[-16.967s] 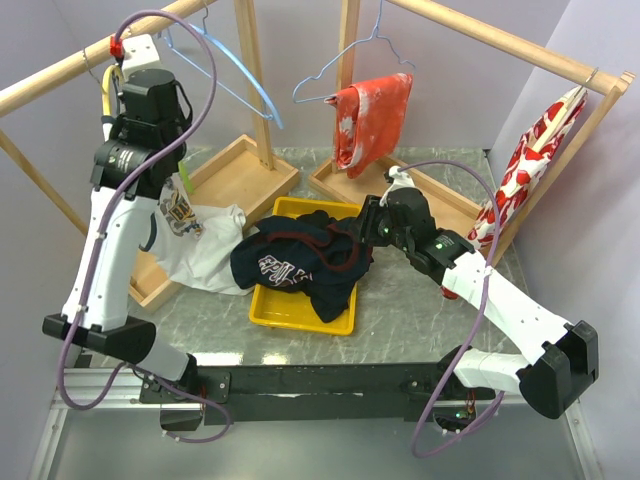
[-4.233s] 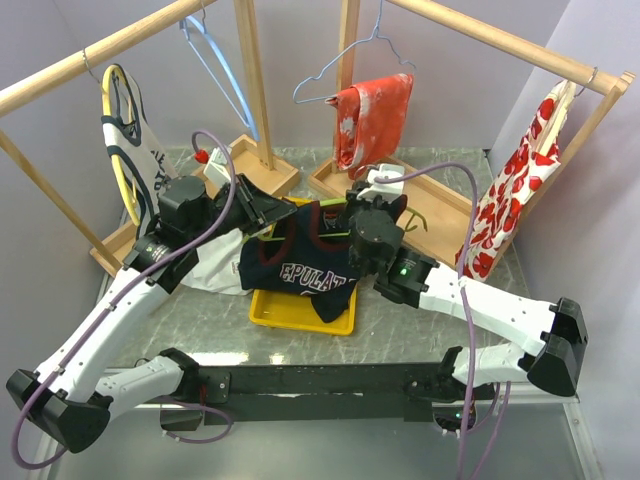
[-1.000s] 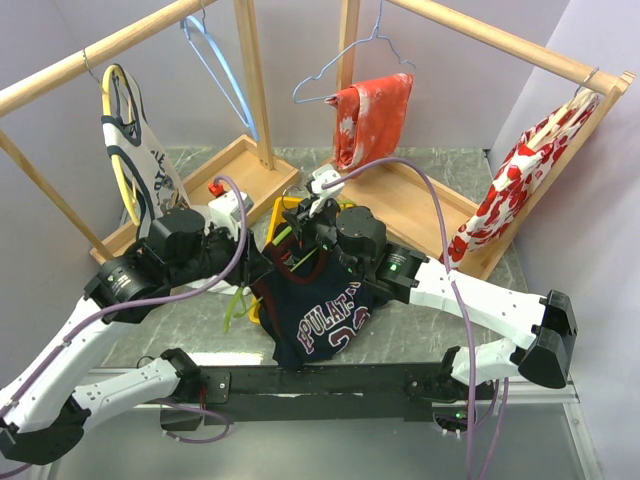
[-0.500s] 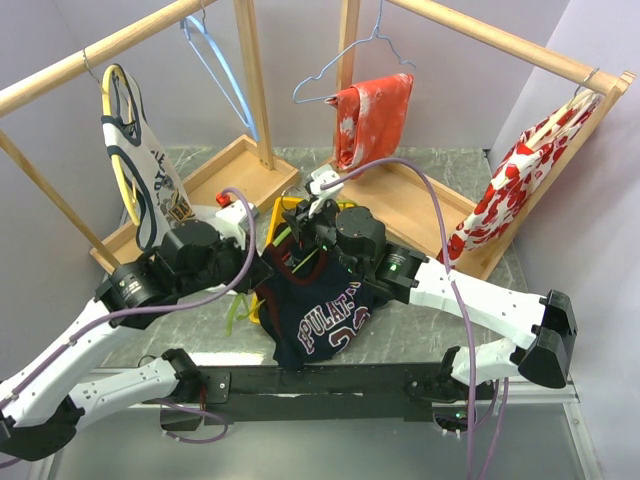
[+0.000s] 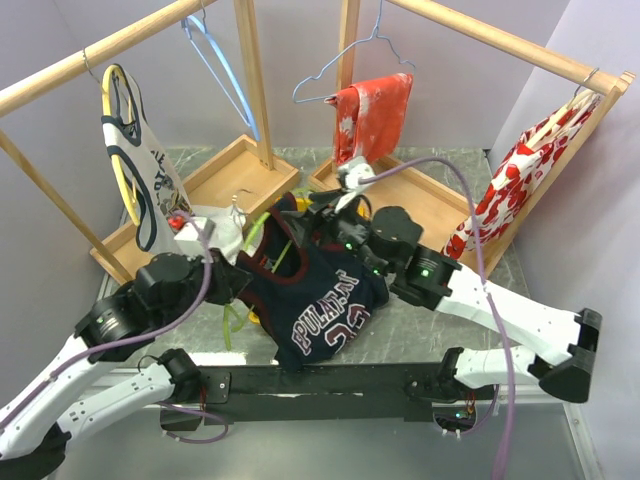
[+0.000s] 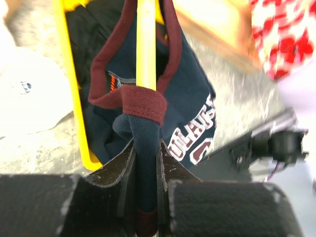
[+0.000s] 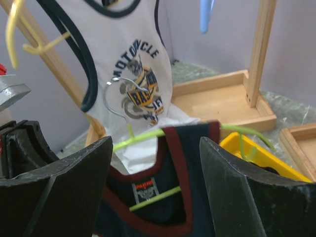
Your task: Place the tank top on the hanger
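- Top external first: grey worktop, one; wooden rails across the upper frame, two; arms, two.
- Tank top, one, dark navy with red trim, draped at lower centre of the frame, chest lettering up. Yellow tray showing at its left edge in the left wrist view. White tank top, one, well apart at upper left.
- Hanger, one in lime green, threaded into the navy neck opening. Metal hook at left of the right wrist view, long axis running left to right across that frame. On the rail: one yellow hanger, one light blue hanger.
- Left tool pinched tight on a red-trimmed strap of the garment. Lime rod leading straight up the frame from it, through the strap's loop.
- Right tool spread wide, gripping nothing. Neck and hanger dead ahead between its fingers, so likely the nearer arm for seating the other shoulder.
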